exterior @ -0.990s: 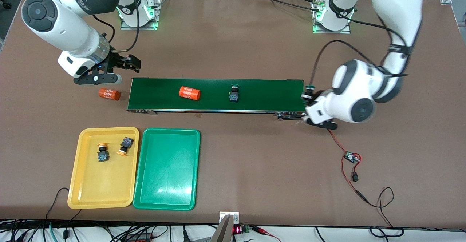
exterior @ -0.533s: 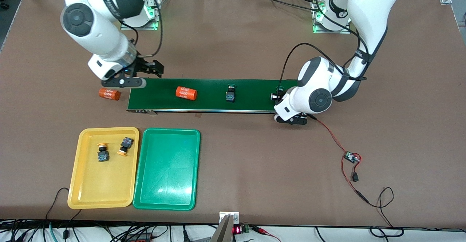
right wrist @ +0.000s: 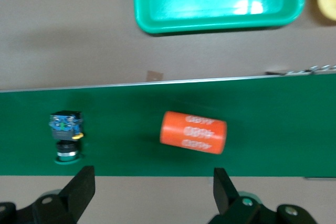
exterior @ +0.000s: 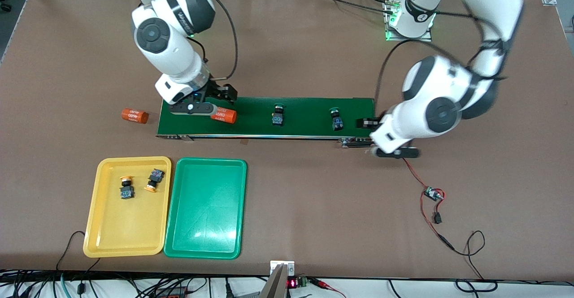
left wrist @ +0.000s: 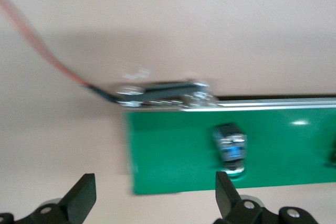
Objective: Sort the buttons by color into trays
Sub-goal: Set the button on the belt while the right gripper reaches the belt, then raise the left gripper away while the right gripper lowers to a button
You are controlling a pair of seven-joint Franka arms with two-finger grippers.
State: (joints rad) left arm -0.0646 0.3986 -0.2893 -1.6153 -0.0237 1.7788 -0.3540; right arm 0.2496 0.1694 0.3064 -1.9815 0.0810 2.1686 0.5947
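Flanking buttons point(exterior: 278, 114): orange cylinder point(exterior: 223, 116), conveyor belt point(exterior: 305, 127).

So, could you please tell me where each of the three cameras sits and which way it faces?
Front view: high across the table, facing both arms' bases; shows the long dark-green conveyor belt, yellow plastic tray and green plastic tray.
Left wrist view: on the left arm, looking down past the open left gripper at the belt's end.
Right wrist view: on the right arm, above the orange "4680" cylinder; open right gripper shows.
Shared: right wrist and front views both show the green tray.
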